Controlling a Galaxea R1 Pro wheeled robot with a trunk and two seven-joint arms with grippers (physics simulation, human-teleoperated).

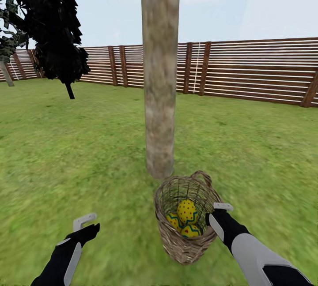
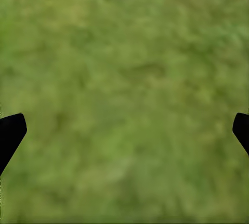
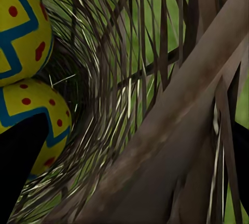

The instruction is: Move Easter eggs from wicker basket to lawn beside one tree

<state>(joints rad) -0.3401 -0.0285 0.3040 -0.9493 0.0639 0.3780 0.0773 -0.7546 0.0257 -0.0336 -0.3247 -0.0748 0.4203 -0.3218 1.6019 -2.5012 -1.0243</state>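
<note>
Right at my right gripper (image 1: 219, 216), clamped across the wicker basket (image 1: 185, 242) rim, one finger inside: tree (image 1: 160, 78) just beyond on the lawn (image 1: 79, 153), three Easter eggs (image 1: 187, 212) still inside, nearer this arm. Left gripper (image 1: 84, 226) hovers apart, empty.

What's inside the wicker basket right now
Three yellow Easter eggs with blue zigzags and red dots lie piled inside the wicker basket. The top egg partly covers the two lower ones, and the basket's floor beneath them is hidden.
</note>
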